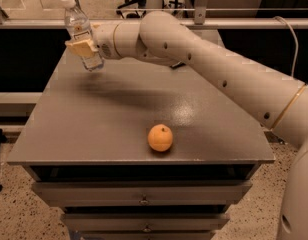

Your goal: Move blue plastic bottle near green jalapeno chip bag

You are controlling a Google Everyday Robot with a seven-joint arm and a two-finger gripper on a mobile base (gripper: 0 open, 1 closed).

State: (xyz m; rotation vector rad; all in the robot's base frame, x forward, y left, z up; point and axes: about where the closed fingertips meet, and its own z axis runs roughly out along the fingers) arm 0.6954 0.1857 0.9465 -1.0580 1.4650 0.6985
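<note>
gripper [84, 49]: 10 o'clock over the cabinet top [94, 134]; jaws clenched on blue plastic bottle [77, 24]; bottle tilted, cap up | orange [160, 137]: 6 o'clock; well apart

- My arm [229, 79] reaches from the right side across to the far left.
- My wrist [114, 39] lies nearly level, pointing left.
- My claw [83, 48] hangs above the desk's [94, 134] far left corner, clear of its top.
- Its fingers [78, 47] clamp the blue plastic bottle [75, 21] around its middle, cap tilted leftward.
</note>
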